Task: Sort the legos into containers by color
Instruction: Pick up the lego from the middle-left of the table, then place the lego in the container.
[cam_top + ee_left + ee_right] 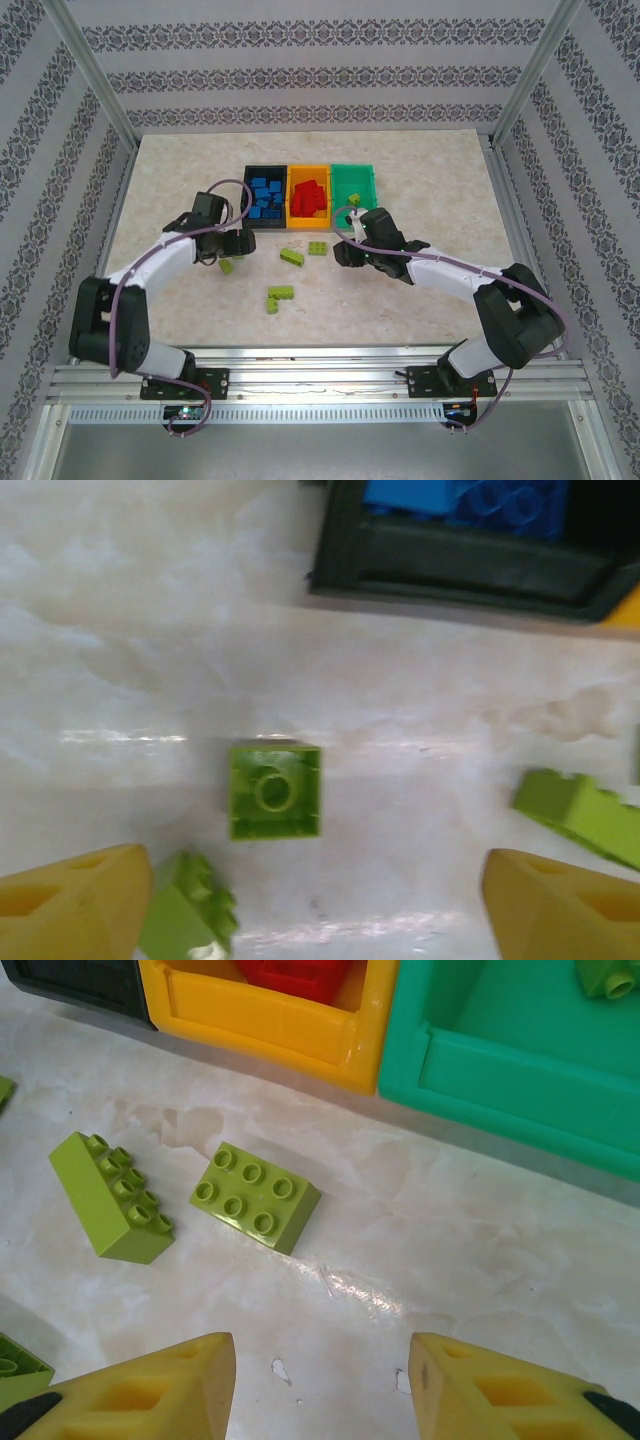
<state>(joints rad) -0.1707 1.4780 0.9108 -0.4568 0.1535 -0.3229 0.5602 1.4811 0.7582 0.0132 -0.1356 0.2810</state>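
Your left gripper [315, 890], front-left of the orange bin [308, 222], and your right gripper [320, 1365], front-right of it, both hang spread and empty by green bricks [255, 1198].

Nothing readable here tbh, no lettering, numbers or logos I can make out on the legos [255, 1198], the containers [520, 1070] or the worktop [400, 295].

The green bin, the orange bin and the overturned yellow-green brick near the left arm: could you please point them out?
green bin [520, 1100]: right wrist view, near outer wall.
orange bin [270, 1025]: right wrist view, near outer wall.
overturned yellow-green brick [275, 790]: left wrist view, hollow underside.
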